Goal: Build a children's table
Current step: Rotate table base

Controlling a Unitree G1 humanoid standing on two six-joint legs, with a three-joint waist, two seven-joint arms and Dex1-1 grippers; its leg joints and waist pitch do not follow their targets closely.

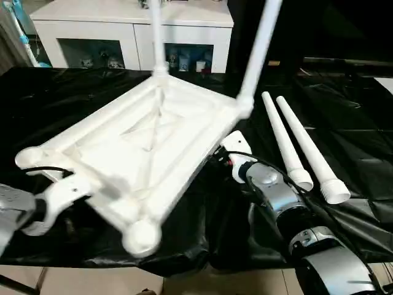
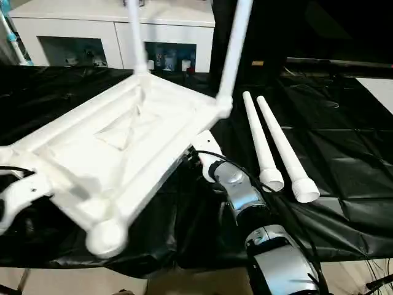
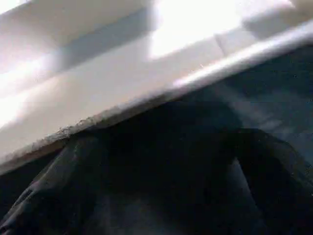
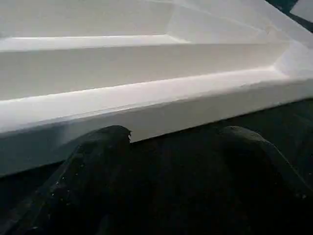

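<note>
— What sort of place is this?
— A staged test room: a work surface (image 1: pixel 344 123) draped in black cloth, a white cabinet (image 1: pixel 132 27) with glass doors (small items inside) behind, pale floor (image 1: pixel 153 284) below.

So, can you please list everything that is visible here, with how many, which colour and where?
table top: one, white, upside down and tilted over the black cloth, ribbed underside up.
fitted legs: two, white, standing up from the far corner sockets.
loose legs: two, white, lying side by side on the cloth to the right of the top.
black cloth: one, black, covering the big table.
cabinet: one, white with glass doors, behind the table.
left pincer: one, black fingers, open, at the top's near-left edge.
right pincer: one, black fingers, apart, at the top's right edge.
</note>
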